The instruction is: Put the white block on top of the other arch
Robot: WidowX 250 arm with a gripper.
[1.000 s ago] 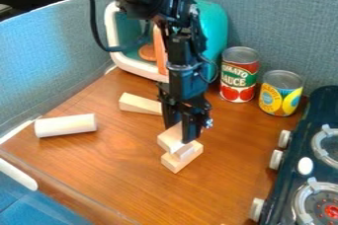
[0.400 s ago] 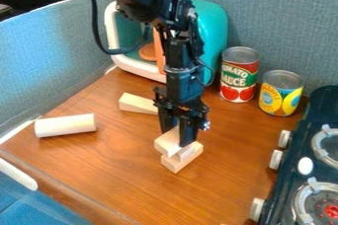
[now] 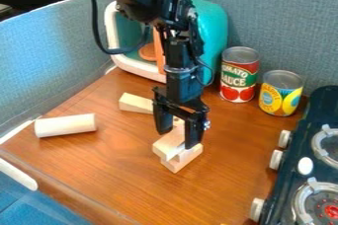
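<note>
The black gripper (image 3: 177,139) hangs over the middle of the table, its fingers spread apart and open. Between and just in front of them lies a pale wooden block (image 3: 169,142), apparently the white block. It rests on top of another light wooden piece (image 3: 183,160), which looks like the arch; its shape is partly hidden by the block above. The upper block sits toward the left of the lower piece, and the right finger stands close at its right side.
A pale cylinder (image 3: 65,125) lies at the left, and a wooden wedge (image 3: 136,103) lies behind the gripper. Two cans (image 3: 239,74) (image 3: 280,93) stand at the back right, beside a teal toy appliance (image 3: 212,36). A dark stove (image 3: 304,169) borders the right side.
The gripper's fingers have opened and let go of the upper block. Before that, gripper and block shifted slightly left; the lower piece stayed in place.
</note>
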